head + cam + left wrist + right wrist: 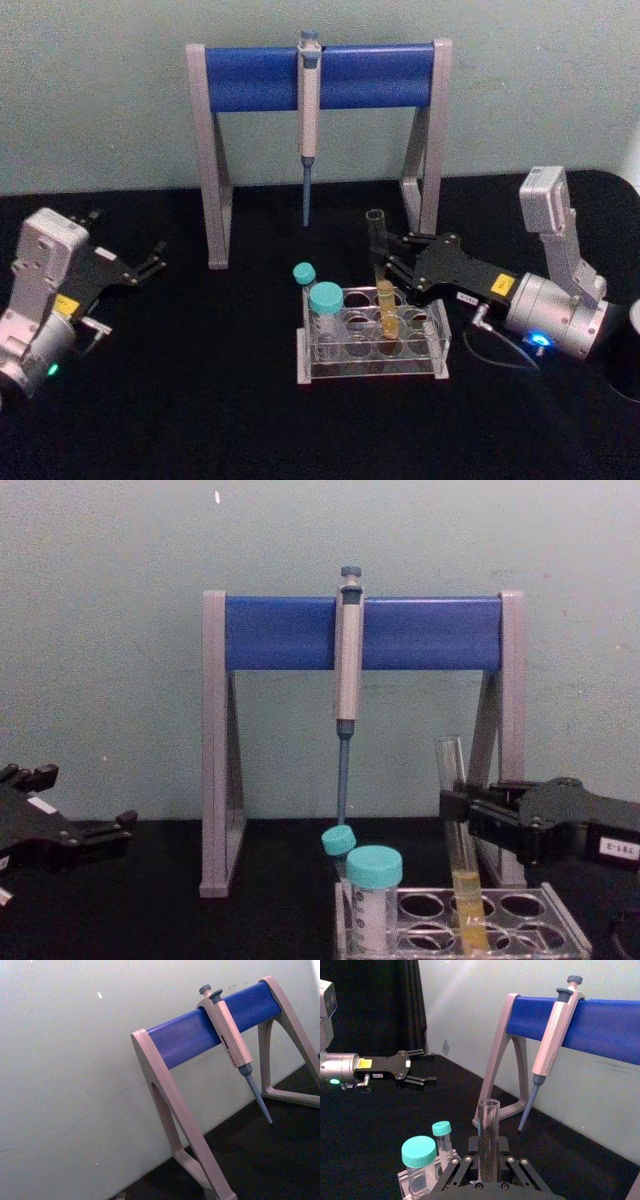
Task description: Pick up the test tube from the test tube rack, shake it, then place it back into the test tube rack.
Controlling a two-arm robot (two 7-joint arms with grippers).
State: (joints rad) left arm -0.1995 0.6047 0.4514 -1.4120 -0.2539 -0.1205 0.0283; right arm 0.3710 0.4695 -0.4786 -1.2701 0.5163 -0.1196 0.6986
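The test tube (377,235) is a slim clear tube standing upright in the test tube rack (370,375), with yellow liquid in its lower part down among the holes. My right gripper (386,263) reaches in from the right and is shut on the tube's clear middle, above the rack's top plate. In the right wrist view the tube (489,1127) rises between the fingers (506,1161). From the chest view the tube (451,770) stands slightly tilted in the gripper (456,818). My left gripper (152,266) rests open at the far left, away from the rack.
Two teal-capped tubes (325,298) (304,272) stand in the rack's left side. Behind the rack is a grey-and-blue pipette stand (320,75) with a pipette (308,120) hanging tip down. A dark round object (625,350) sits at the right edge.
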